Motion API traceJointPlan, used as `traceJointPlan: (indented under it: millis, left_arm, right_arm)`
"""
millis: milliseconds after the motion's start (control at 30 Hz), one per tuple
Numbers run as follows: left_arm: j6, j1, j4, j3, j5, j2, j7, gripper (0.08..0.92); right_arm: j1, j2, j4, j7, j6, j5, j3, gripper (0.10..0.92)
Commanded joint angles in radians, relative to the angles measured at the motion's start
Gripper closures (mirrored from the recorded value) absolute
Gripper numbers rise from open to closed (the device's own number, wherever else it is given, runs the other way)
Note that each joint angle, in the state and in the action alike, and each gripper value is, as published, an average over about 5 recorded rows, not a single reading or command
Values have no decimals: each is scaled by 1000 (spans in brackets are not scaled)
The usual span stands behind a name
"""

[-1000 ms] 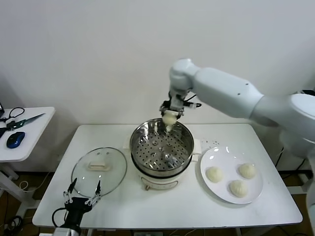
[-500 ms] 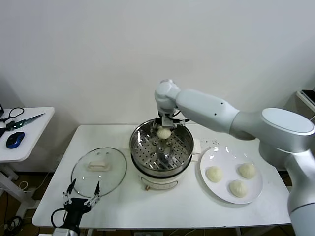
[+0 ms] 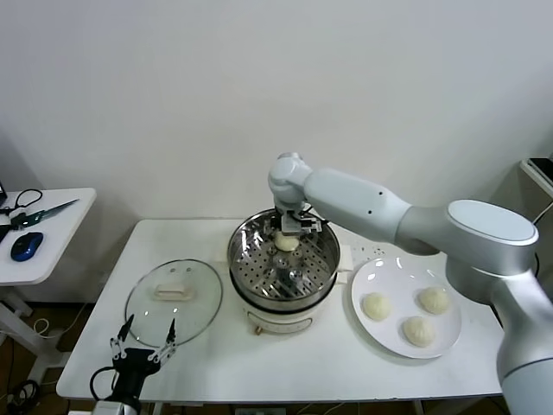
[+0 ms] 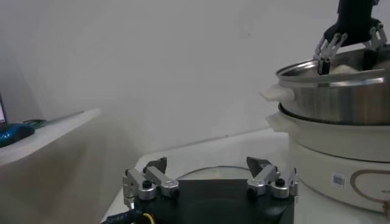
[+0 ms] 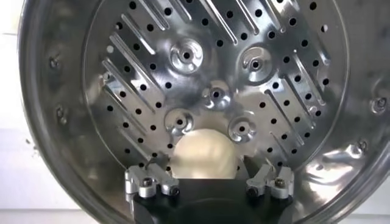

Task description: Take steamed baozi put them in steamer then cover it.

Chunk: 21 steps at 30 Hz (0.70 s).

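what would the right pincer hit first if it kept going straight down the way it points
Probably the small round cream-white dough bun, which sits between the open fingers of the right pincer. Just beneath it is the perforated tray of the shiny stainless-steel steamer. The gap between fingertips and tray is hard to judge.

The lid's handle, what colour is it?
Cream-white, on the clear glass lid; the handle shows best in the head view.
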Motion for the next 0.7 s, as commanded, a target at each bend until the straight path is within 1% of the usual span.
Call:
traceJointPlan:
  millis: [33, 100, 167, 267, 367, 433, 500, 700]
  left_arm:
    - [2, 1, -5, -1, 0, 2, 0, 177]
    - [3, 3, -10, -1, 0, 4, 0, 177]
    - [5, 5, -14, -1, 0, 6, 0, 177]
    - [7, 8, -19, 1, 2, 9, 0, 177]
    - [9, 9, -26, 2, 3, 11, 0, 177]
    - [10, 9, -31, 3, 4, 11, 0, 177]
    - [11, 8, -35, 3, 4, 11, 0, 177]
    - [8, 16, -40, 4, 4, 6, 1, 177]
  right_arm:
    - [34, -39, 61, -14, 10, 20, 7, 203]
    - [74, -83, 106, -28, 2, 71, -2, 202]
    - [132, -136, 146, -40, -21, 157, -23, 202]
    - [240, -232, 190, -39, -87, 347, -85, 203]
    - [341, -327, 211, 40, -195, 559, -194, 203]
    - [392, -386, 222, 134, -303, 681, -277, 203]
    - [417, -440, 239, 195, -428, 769, -339, 203]
    - [355, -622, 324, 228, -862, 1003, -366, 203]
